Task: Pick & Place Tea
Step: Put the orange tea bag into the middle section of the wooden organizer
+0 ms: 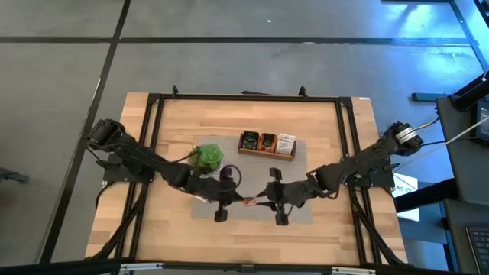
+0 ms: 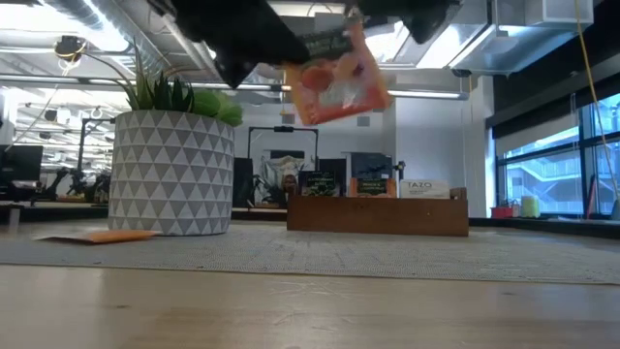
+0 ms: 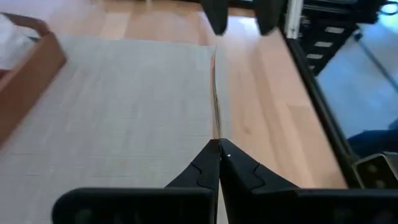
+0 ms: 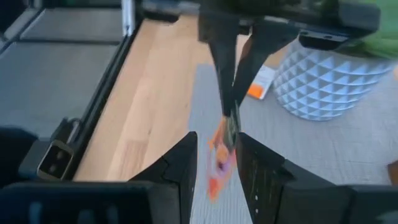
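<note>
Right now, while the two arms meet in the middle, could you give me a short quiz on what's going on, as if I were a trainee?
1. True or false: the left hand is shut on an orange-red tea sachet, holding it in the air.
2. The right hand's fingers stand: A) apart, either side of that sachet; B) clamped on a second sachet; C) far away from it.
3. Fill in: the wooden box has ___ compartments.

Key: 1 true; 2 A; 3 three.
</note>
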Robot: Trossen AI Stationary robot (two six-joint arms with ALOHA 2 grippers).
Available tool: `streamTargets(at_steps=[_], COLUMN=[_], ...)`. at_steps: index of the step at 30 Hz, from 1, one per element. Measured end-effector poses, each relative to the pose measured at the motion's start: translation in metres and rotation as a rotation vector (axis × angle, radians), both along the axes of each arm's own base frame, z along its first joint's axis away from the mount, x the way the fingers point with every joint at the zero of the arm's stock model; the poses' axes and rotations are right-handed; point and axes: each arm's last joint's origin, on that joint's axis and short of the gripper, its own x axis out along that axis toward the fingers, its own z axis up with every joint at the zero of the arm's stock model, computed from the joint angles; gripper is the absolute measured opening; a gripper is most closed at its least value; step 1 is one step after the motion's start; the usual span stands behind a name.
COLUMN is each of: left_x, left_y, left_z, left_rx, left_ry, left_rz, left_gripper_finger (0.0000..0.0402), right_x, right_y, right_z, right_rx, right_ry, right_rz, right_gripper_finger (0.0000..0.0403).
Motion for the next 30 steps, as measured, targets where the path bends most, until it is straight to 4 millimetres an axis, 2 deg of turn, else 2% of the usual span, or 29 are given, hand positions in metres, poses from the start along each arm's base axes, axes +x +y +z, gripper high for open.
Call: streamTargets(at_steps=[4, 9, 19, 22, 30], left_x=[0.003, 0.004, 0.005, 0.005, 0.005], left_y=[0.008, 0.011, 0.01, 0.01, 0.01], left_z=[0.004, 0.005, 0.005, 0.005, 0.005], left_rx=[0.037, 0.097, 0.123, 0.123, 0.123], left_ry=[0.07, 0.05, 0.045, 0.044, 0.044], left_rz=[0.037, 0.125, 0.105, 0.105, 0.106], left_gripper_finger=[0.0002, 0.0002, 0.0002, 0.0005, 0.0003], right_x=[0.005, 0.007, 0.011, 0.011, 0.011], right_y=[-0.01, -0.018, -0.02, -0.02, -0.021], right_z=[0.001, 0.0, 0.004, 0.004, 0.004], right_rx=[0.018, 0.023, -0.003, 0.017, -0.045], right_ry=[-0.006, 0.007, -0.047, -0.036, -0.051], right_rz=[-0.043, -0.061, -0.044, -0.058, -0.059], right_gripper_finger=[0.0113, 0.0113, 0.0117, 0.0146, 0.0266])
